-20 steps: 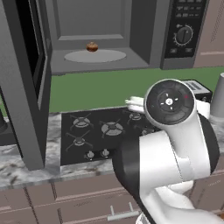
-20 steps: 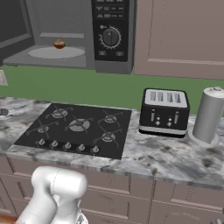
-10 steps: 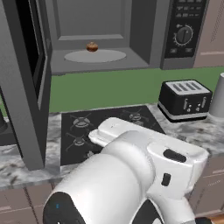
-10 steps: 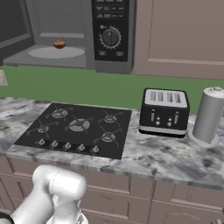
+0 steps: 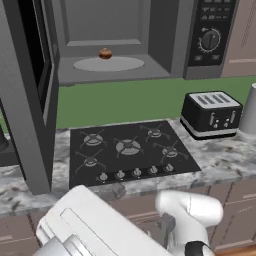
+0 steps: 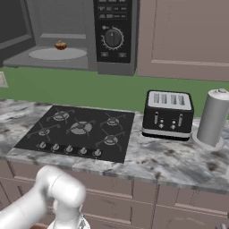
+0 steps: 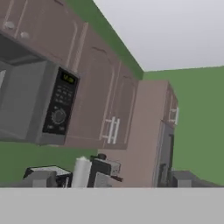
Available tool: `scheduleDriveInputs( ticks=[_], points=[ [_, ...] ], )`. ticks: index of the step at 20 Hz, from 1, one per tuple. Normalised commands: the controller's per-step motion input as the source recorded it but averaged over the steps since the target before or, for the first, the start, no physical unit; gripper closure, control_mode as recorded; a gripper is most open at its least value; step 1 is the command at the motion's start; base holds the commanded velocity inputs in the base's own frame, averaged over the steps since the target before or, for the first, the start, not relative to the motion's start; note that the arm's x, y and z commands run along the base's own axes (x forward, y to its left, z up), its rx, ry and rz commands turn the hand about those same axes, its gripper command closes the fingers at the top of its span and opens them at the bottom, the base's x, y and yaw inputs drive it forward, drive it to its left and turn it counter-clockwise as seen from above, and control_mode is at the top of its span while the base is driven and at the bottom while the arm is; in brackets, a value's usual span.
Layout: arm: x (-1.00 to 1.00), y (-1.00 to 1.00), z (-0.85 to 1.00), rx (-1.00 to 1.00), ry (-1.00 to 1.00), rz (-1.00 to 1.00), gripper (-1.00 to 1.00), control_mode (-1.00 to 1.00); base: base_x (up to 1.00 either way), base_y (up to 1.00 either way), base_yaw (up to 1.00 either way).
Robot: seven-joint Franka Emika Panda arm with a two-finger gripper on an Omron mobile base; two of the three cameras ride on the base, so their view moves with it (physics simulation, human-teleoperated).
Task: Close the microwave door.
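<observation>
The microwave door [image 5: 27, 95] stands swung wide open at the left of the microwave [image 5: 150, 40], above the black cooktop [image 5: 130, 152], with a toaster [image 5: 210, 114] to the right, and I cannot tell the claw's opening.

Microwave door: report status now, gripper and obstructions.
Gripper state cannot tell. Microwave door wide open, swung left of the microwave. Small brown item on the turntable. Nothing seen blocking the swing.
</observation>
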Motion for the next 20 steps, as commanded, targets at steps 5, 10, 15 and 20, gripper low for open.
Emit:
scheduleDriveInputs(
  ticks=[5,10,15,20],
  points=[
    [-0.43,0.92,0.00,-0.25,0.00,-0.40,-1.00,-1.00,0.00,0.00,0.00],
    [-0.13,1.00,0.00,-0.27,0.00,-0.34,-1.00,-1.00,0.00,0.00,0.00],
    [0.03,1.00,-0.05,-0.22,0.00,-0.23,-1.00,-1.00,0.00,0.00,0.00],
    [0.03,1.00,-0.01,-0.16,0.00,-0.18,-1.00,-1.00,0.00,0.00,0.00]
  ],
)
